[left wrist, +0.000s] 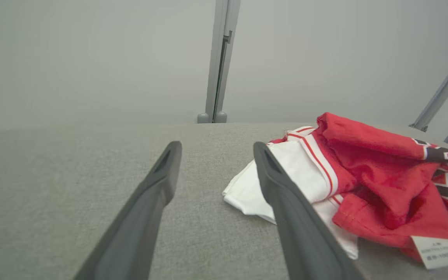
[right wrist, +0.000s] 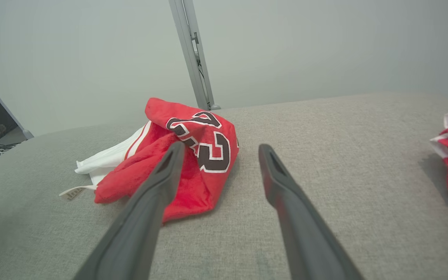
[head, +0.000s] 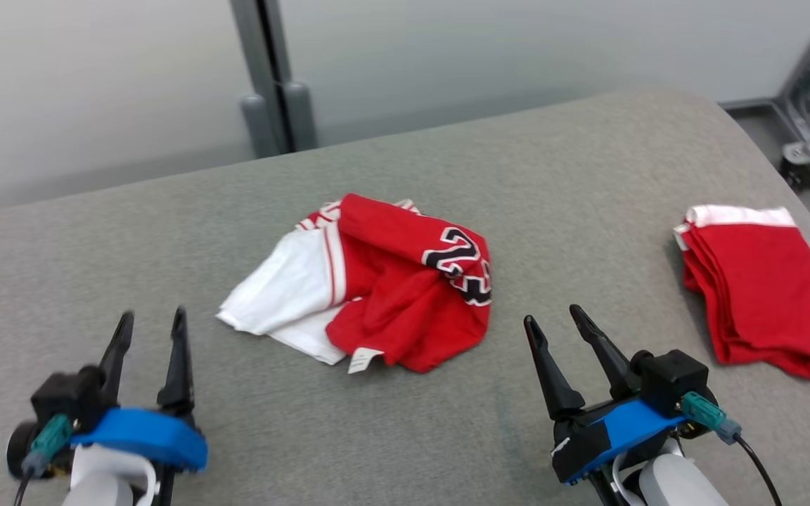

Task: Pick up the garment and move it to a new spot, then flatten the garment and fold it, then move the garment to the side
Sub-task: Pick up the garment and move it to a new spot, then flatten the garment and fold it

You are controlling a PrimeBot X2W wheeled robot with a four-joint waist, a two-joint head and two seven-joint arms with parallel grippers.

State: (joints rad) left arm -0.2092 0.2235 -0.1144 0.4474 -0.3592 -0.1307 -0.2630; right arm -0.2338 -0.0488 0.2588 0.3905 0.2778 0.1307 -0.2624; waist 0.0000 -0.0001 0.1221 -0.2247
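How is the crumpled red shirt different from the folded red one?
The crumpled red-and-white jersey is bunched in a heap; the folded red garment lies in neat layers. The jersey shows black numbers and a big white panel; the folded garment shows just a white edge. Both are red and rest on the grey fabric surface.

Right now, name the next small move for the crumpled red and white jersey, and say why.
Probably reach both arms forward and pinch the near edge of the crumpled red and white jersey. It lies bunched in a heap on the grey fabric surface, not flat, and the left gripper and right gripper both stand open short of it, holding nothing.
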